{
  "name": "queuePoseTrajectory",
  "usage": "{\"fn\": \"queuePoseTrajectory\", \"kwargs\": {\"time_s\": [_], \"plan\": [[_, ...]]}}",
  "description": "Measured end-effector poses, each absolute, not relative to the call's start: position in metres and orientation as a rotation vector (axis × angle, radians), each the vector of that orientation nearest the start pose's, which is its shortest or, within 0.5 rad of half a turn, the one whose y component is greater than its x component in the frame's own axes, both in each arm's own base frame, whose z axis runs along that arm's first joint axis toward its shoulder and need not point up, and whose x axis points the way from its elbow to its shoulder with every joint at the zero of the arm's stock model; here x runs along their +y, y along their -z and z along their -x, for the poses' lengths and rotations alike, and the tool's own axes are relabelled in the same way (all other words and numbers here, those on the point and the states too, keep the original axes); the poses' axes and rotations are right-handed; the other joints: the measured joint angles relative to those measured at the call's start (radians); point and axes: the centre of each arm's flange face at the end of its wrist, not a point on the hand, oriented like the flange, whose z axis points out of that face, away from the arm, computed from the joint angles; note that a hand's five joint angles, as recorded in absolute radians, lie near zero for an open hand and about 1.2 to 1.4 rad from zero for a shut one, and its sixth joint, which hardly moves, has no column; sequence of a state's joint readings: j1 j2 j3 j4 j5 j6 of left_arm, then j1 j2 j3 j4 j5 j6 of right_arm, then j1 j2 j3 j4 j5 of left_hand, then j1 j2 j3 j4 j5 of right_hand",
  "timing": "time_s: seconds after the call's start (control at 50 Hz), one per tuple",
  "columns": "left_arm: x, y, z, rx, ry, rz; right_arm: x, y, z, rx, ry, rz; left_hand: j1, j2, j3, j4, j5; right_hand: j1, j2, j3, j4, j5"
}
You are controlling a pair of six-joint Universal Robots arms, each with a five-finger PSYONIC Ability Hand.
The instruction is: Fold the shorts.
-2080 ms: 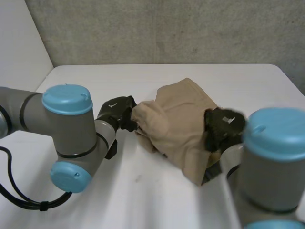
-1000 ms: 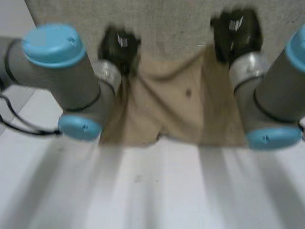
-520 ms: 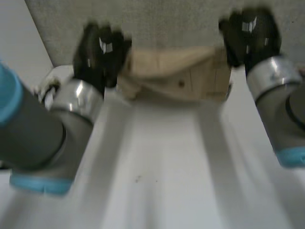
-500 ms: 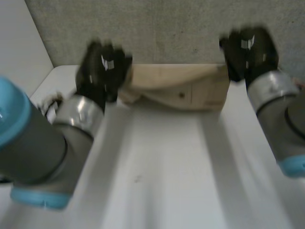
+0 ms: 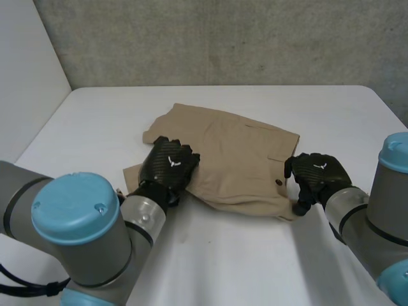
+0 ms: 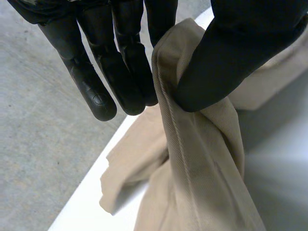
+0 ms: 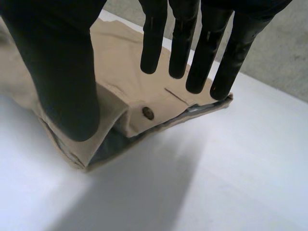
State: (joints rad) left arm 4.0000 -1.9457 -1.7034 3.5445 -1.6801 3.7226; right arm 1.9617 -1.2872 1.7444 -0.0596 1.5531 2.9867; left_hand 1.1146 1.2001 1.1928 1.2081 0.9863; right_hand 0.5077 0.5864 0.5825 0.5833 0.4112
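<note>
While the tan shorts (image 5: 236, 153) lie spread across the middle of the white counter (image 5: 223, 255), both arms reach in from the near side, one to each end of the cloth. The shorts are mostly flat, with the near edge doubled up into a thicker roll.

The left robot hand (image 5: 169, 167) sits on the near left part of the shorts. From its own wrist, the left robot hand (image 6: 96, 72) has a raised ridge of the shorts (image 6: 202, 163) caught between its thumb and its straight fingers, so it is clamped on the cloth. Below that pinch the fabric hangs in loose folds down to the counter (image 6: 279, 192).

The right robot hand (image 5: 317, 173) is at the near right corner of the shorts. From its wrist, the right robot hand (image 7: 53, 62) is apart: its fingers are straight and spread above the shorts (image 7: 120, 72), and the thumb stands well away from them in front of the waistband corner. I cannot tell whether the thumb touches the cloth. A small dark button (image 7: 148, 113) shows on the folded waistband between thumb and fingers, with bare counter (image 7: 216, 183) beyond the edge.

A grey concrete wall (image 5: 223, 38) rises behind the counter.
</note>
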Motion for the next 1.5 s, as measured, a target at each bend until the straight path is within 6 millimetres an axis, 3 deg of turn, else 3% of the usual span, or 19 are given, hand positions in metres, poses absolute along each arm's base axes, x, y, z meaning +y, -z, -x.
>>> {"fn": "queuePoseTrajectory", "kwargs": {"time_s": [0.14,0.36,0.52,0.8,0.82,0.84,0.86,0.88,0.9,0.98,1.0,1.02,1.06,1.1,1.18,1.34,1.36,1.5], "plan": [[-0.208,-0.188,0.330,1.909,2.142,-1.272,-0.224,-0.186,-0.236,2.422,1.594,0.646,0.000,0.000,0.000,0.000,0.000,-0.061,-0.075,-0.075,-0.079,-0.077],[-0.222,-0.184,0.335,1.924,2.116,-1.269,-0.205,-0.187,-0.232,2.434,1.546,0.597,0.000,0.000,0.000,0.000,0.000,-0.142,-0.157,-0.163,-0.174,-0.171],[-0.226,-0.182,0.338,1.940,2.094,-1.277,-0.188,-0.165,-0.240,2.460,1.394,0.511,0.000,0.000,0.000,0.000,0.000,-0.159,-0.170,-0.180,-0.193,-0.192],[-0.230,-0.187,0.341,1.927,2.117,-1.259,-0.198,-0.135,-0.254,2.461,1.394,0.533,0.000,0.000,0.000,0.000,0.000,-0.159,-0.170,-0.180,-0.193,-0.192],[-0.230,-0.186,0.341,1.932,2.112,-1.262,-0.201,-0.135,-0.255,2.453,1.426,0.526,0.000,0.000,0.000,0.000,0.000,-0.029,-0.034,-0.032,-0.030,-0.045],[-0.229,-0.185,0.341,1.935,2.108,-1.263,-0.203,-0.136,-0.255,2.444,1.453,0.518,0.000,0.000,0.000,0.000,0.000,-0.029,-0.034,-0.032,-0.030,-0.045],[-0.228,-0.183,0.340,1.947,2.096,-1.269,-0.208,-0.138,-0.256,2.428,1.510,0.501,0.000,0.000,0.000,0.000,0.000,0.297,0.361,0.358,0.359,0.327],[-0.227,-0.182,0.340,1.955,2.088,-1.272,-0.210,-0.139,-0.256,2.419,1.537,0.492,0.000,0.000,0.000,0.000,0.000,0.297,0.361,0.358,0.359,0.327],[-0.226,-0.180,0.339,1.968,2.075,-1.277,-0.213,-0.141,-0.256,2.408,1.571,0.482,0.000,0.000,0.000,0.000,0.000,0.406,0.554,0.542,0.554,0.522],[-0.219,-0.172,0.334,2.034,2.017,-1.296,-0.222,-0.150,-0.256,2.367,1.690,0.463,-0.037,-0.120,-0.113,-0.127,-0.084,0.440,0.589,0.576,0.604,0.572],[-0.215,-0.169,0.330,2.074,1.988,-1.300,-0.225,-0.153,-0.255,2.355,1.730,0.475,-0.205,-0.277,-0.267,-0.276,-0.226,0.440,0.589,0.576,0.605,0.576],[-0.214,-0.169,0.330,2.080,1.984,-1.300,-0.225,-0.154,-0.255,2.354,1.736,0.479,-0.205,-0.277,-0.267,-0.276,-0.226,0.440,0.589,0.576,0.605,0.576],[-0.211,-0.170,0.323,2.142,1.957,-1.280,-0.227,-0.156,-0.254,2.353,1.772,0.518,-0.500,-0.569,-0.538,-0.562,-0.511,0.440,0.589,0.576,0.605,0.578],[-0.210,-0.173,0.316,2.188,1.943,-1.251,-0.228,-0.157,-0.253,2.358,1.789,0.548,-0.694,-0.758,-0.735,-0.759,-0.713,0.440,0.589,0.576,0.605,0.578],[-0.214,-0.184,0.293,2.332,1.913,-1.119,-0.232,-0.155,-0.247,2.392,1.829,0.657,-0.836,-0.926,-0.918,-0.937,-0.899,0.440,0.589,0.581,0.605,0.578],[-0.225,-0.188,0.255,2.620,1.846,-0.819,-0.234,-0.149,-0.239,2.435,1.831,0.692,-0.838,-0.931,-0.922,-0.942,-0.904,0.440,0.589,0.593,0.605,0.578],[-0.227,-0.187,0.247,2.714,1.819,-0.717,-0.234,-0.148,-0.237,2.441,1.829,0.688,-0.838,-0.931,-0.922,-0.942,-0.904,0.440,0.589,0.593,0.605,0.578],[-0.231,-0.181,0.234,2.955,1.750,-0.412,-0.235,-0.146,-0.234,2.453,1.822,0.672,-0.758,-0.845,-0.837,-0.852,-0.802,0.440,0.589,0.593,0.605,0.578]]}}
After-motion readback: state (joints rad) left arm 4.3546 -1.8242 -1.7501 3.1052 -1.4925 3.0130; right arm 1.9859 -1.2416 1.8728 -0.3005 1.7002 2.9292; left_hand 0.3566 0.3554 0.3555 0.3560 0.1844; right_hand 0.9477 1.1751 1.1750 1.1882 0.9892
